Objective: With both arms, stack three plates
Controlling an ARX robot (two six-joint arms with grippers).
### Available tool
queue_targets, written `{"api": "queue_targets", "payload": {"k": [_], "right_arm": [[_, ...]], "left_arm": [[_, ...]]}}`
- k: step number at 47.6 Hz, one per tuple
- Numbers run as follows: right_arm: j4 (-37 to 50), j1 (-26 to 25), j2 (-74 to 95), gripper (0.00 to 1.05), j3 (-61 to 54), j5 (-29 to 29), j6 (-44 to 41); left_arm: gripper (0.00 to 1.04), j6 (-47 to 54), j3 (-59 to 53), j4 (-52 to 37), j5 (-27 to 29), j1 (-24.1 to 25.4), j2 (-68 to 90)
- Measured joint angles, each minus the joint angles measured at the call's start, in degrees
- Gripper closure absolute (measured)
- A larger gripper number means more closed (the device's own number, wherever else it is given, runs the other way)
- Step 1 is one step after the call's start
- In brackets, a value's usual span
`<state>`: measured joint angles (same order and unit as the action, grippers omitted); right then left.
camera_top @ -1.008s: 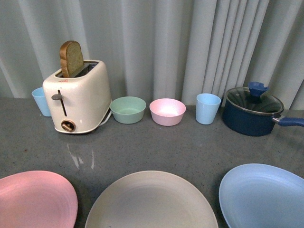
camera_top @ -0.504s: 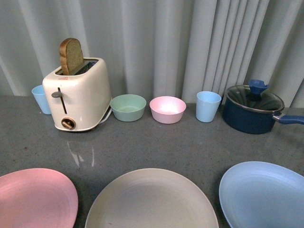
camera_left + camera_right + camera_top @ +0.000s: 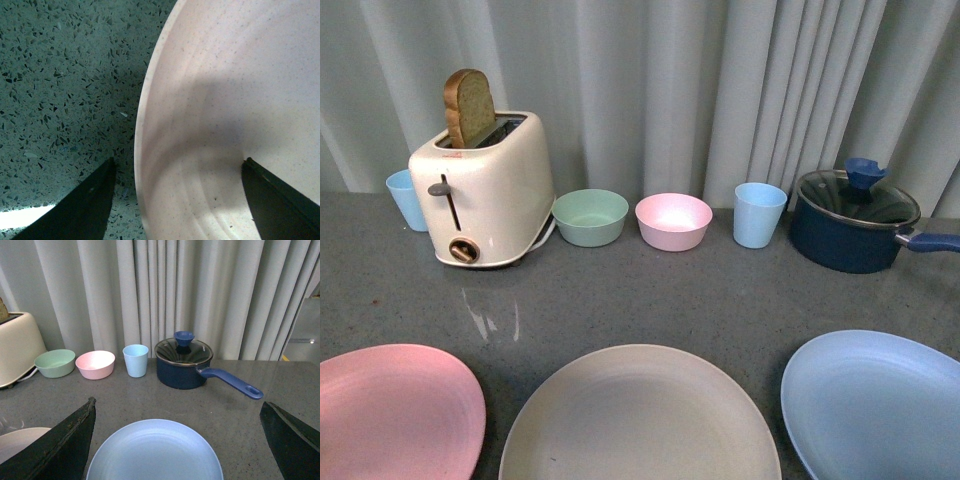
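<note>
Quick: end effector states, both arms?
Left end effector: open, astride the pink plate rim, holding nothing.
Right end effector: open, empty, aimed at the blue plate.

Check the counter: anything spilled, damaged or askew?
Nothing stands out. The pink plate, beige plate and blue plate lie flat and apart; the pot has its lid on. The bread slice leans slightly in the toaster.

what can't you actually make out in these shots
Front view: the pink plate, beige plate and blue plate are cut off by the frame edges.
Front view: the toaster hides part of the left blue cup.
Left wrist view: the left gripper straddles the pink plate's rim, open; contact cannot be told.
Right wrist view: the right gripper is open, its fingers cut off by the frame.
</note>
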<state>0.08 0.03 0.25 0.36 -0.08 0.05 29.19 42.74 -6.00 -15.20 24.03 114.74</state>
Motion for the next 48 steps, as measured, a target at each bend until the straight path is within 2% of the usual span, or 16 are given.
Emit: {"api": "queue_targets", "payload": {"k": [3, 6, 11, 22, 36, 40, 48], "right_arm": [[0.00, 0.00, 0.00, 0.07, 0.00, 0.00, 0.00], [0.00, 0.00, 0.00, 0.07, 0.00, 0.00, 0.00], [0.00, 0.00, 0.00, 0.07, 0.00, 0.00, 0.00], [0.00, 0.00, 0.00, 0.07, 0.00, 0.00, 0.00], [0.00, 0.00, 0.00, 0.07, 0.00, 0.00, 0.00], [0.00, 0.00, 0.00, 0.07, 0.00, 0.00, 0.00], [0.00, 0.00, 0.00, 0.07, 0.00, 0.00, 0.00]], "left_arm": [[0.46, -1.25, 0.31, 0.20, -0.61, 0.11, 0.22], [0.53, -1.64, 0.59, 0.63, -0.94, 0.20, 0.26], [0.71, -2.49, 1.49, 1.77, -1.25, 0.94, 0.26], [1.00, -4.02, 3.74, 4.70, -2.89, 3.65, 0.24], [1.00, -6.73, 5.49, 9.16, -5.29, 7.23, -0.48], [1.01, -7.78, 7.19, 12.74, -7.37, 8.66, -2.05], [1.01, -9.25, 12.04, 18.05, -7.93, 11.63, -4.83]]}}
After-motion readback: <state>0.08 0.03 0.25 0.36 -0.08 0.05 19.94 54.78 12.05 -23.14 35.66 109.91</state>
